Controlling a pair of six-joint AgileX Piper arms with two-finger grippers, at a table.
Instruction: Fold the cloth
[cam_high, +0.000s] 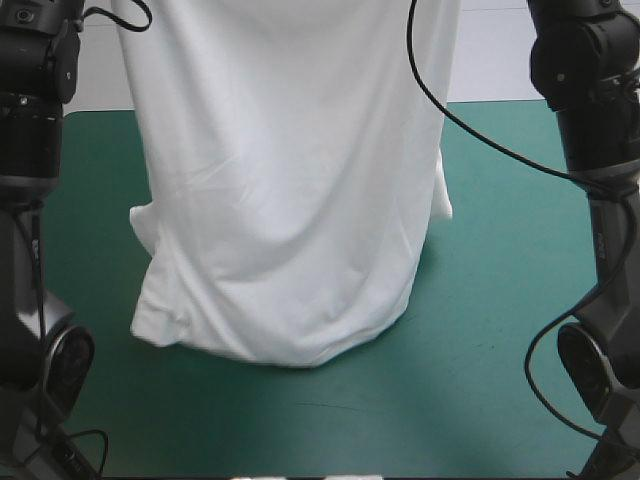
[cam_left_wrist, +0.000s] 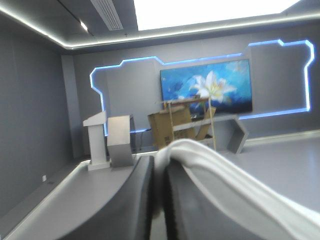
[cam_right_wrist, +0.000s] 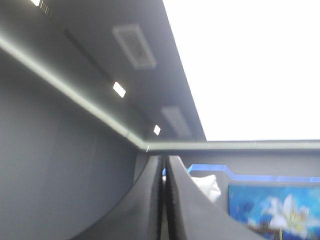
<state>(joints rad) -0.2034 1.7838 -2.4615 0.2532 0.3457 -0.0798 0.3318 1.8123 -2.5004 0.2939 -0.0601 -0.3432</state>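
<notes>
The white T-shirt (cam_high: 290, 190) hangs lifted in the high view, its upper edge above the picture and its lower hem bunched on the teal-green cover (cam_high: 500, 300). Both arms are raised at its sides, their grippers out of the high view. In the left wrist view my left gripper (cam_left_wrist: 159, 160) is shut on the T-shirt (cam_left_wrist: 215, 170), whose white edge runs out from between the black fingers and off to one side. In the right wrist view my right gripper (cam_right_wrist: 164, 165) is shut on the T-shirt, with a small white fold (cam_right_wrist: 206, 186) showing just beside the fingers.
The teal-green cover lies bare in front of the hem and to both sides of the shirt. The left arm's base (cam_high: 40, 360) and the right arm's base (cam_high: 600, 360) stand near the table's front corners.
</notes>
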